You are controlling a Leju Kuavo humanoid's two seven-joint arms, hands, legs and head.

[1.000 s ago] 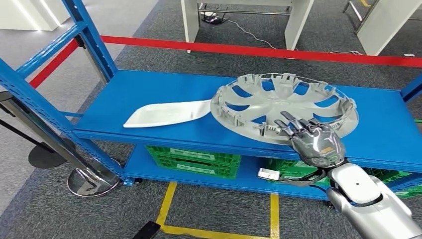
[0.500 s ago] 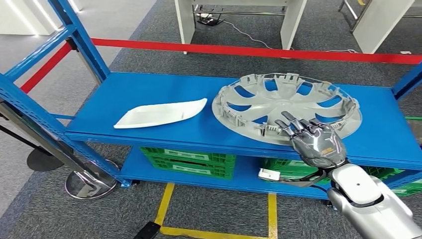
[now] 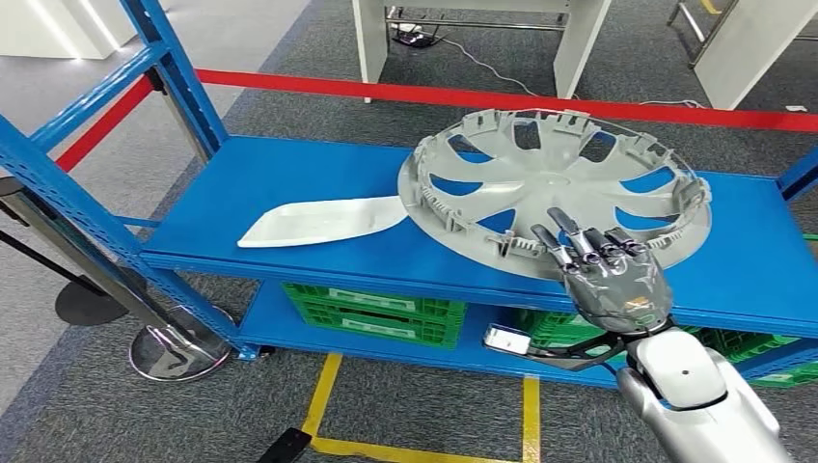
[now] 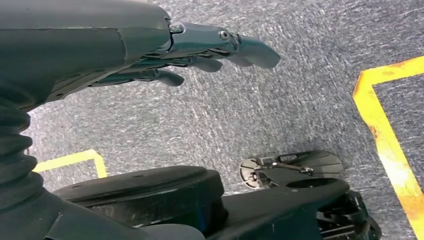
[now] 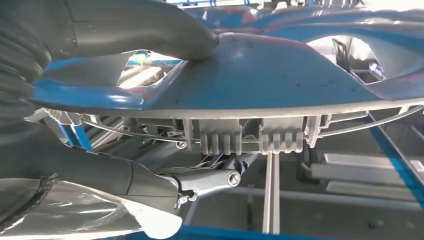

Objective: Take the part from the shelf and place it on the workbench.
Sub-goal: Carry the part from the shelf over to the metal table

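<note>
Head view shows the right hand (image 3: 617,280) gripping the near rim of the wheel cover (image 3: 555,193), tilted up off the blue shelf (image 3: 289,174), likely to lift it clear.

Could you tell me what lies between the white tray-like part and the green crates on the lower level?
In the head view, the blue shelf deck lies between them: the white part rests on top of it, and the green crates sit beneath it.

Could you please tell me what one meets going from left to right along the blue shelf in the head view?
White part → grey wheel cover, its near rim gripped by the right hand.
</note>
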